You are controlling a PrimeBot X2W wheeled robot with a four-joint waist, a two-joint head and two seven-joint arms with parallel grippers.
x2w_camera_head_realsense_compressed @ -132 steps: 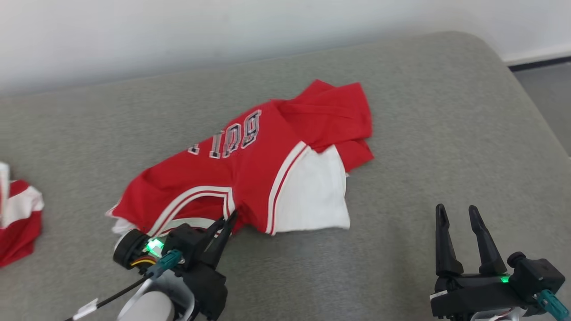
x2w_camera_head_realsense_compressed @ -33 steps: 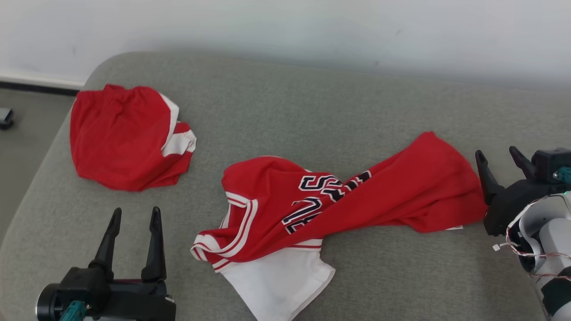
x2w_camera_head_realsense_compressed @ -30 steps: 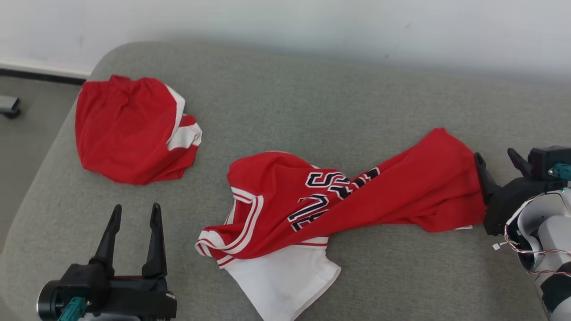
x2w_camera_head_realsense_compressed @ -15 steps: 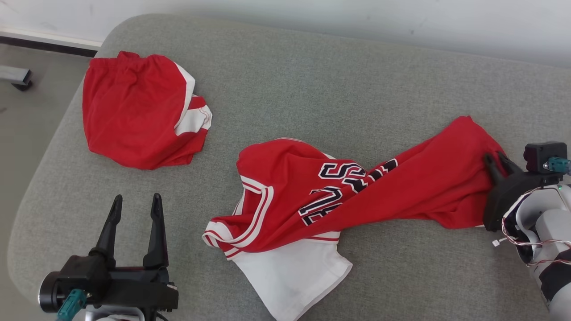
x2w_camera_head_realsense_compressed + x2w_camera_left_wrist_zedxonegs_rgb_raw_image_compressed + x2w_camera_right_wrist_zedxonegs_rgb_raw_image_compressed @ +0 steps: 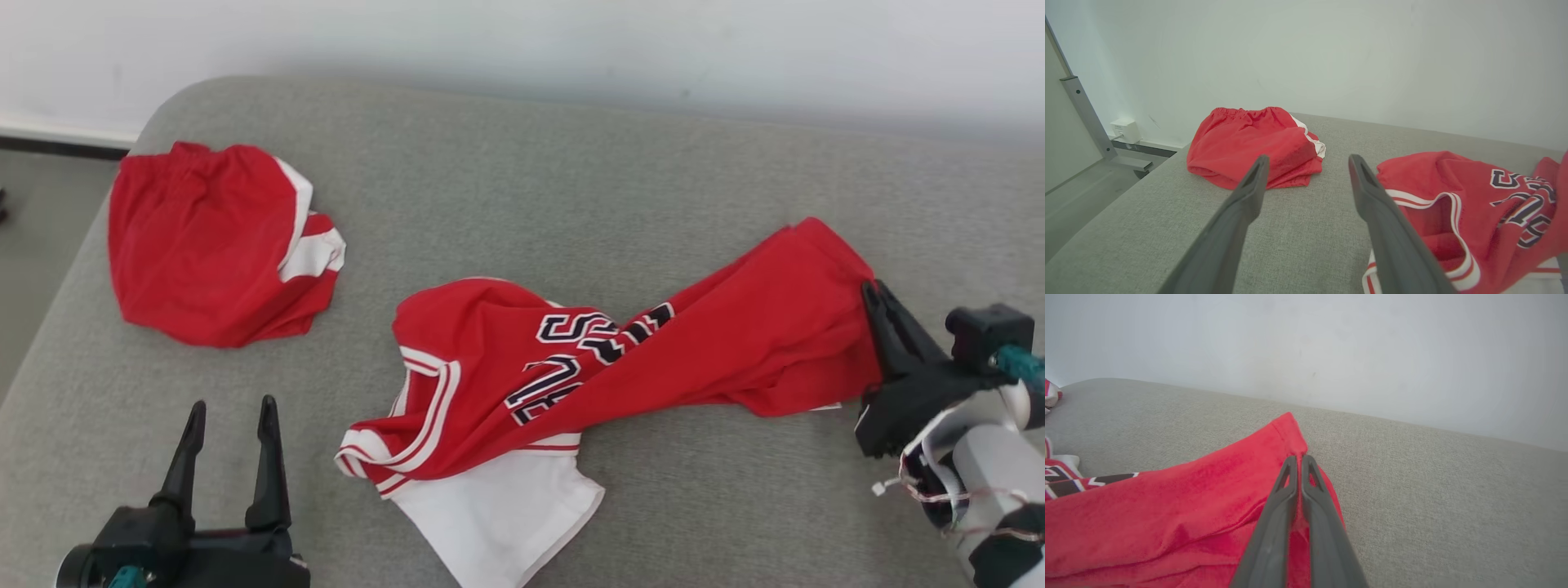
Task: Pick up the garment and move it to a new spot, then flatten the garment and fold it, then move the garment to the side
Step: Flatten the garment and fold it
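The garment is a red jersey with dark lettering, white trim and a white panel, lying twisted across the middle of the grey cushion. My right gripper is shut on its red right-hand edge; in the right wrist view the two fingers press together over that red fabric. At the lower left my left gripper stands open above bare cushion, apart from the jersey's neckline, which lies to its right in the left wrist view.
A second red garment with white trim lies bunched at the cushion's far left corner, also in the left wrist view. A white wall runs behind. Floor drops away past the left edge. A metal post stands left.
My right gripper has closed from open onto the jersey's right edge. The left gripper has opened. The head camera has shifted, so the whole scene slid in the picture.
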